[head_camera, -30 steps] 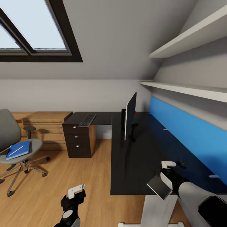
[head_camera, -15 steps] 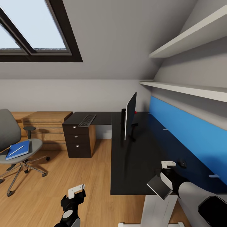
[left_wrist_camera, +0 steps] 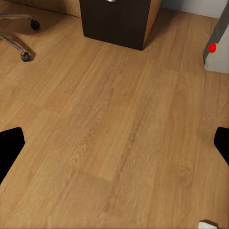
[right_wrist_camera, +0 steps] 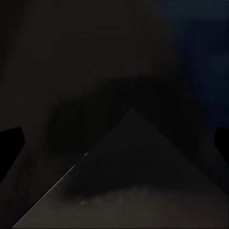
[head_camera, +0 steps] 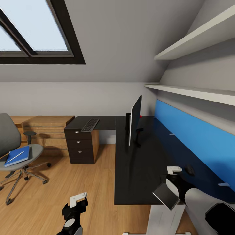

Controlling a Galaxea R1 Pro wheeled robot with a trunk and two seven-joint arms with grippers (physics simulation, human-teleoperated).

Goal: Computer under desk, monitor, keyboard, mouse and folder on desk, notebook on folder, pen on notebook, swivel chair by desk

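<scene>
The black desk (head_camera: 137,169) carries the monitor (head_camera: 134,121), seen edge-on, and the dark keyboard (head_camera: 90,124) on its left wing. A small black mouse (head_camera: 190,169) lies near the blue back panel. At the desk's front edge a grey notebook (head_camera: 164,195) sits tilted just under my right gripper (head_camera: 170,182). In the right wrist view the notebook (right_wrist_camera: 133,176) shows between fingertips (right_wrist_camera: 9,148) spread wide; contact cannot be told. The swivel chair (head_camera: 8,137) stands far left with the blue folder (head_camera: 18,155) and the pen (head_camera: 16,156) on its seat. My left gripper (head_camera: 78,199) hangs open over the floor. The computer (left_wrist_camera: 218,40) shows its red light.
A dark drawer unit (head_camera: 81,143) stands under the desk's left wing, with a low light-wood shelf unit (head_camera: 49,130) behind it. Two white wall shelves (head_camera: 195,93) run above the desk. The desk's white leg (head_camera: 163,218) is close in front. Wood floor (left_wrist_camera: 114,119) lies under my left gripper.
The whole picture has drifted slightly, so the camera moved. The chair sits a little further left in view. Neither gripper has changed its opening.
</scene>
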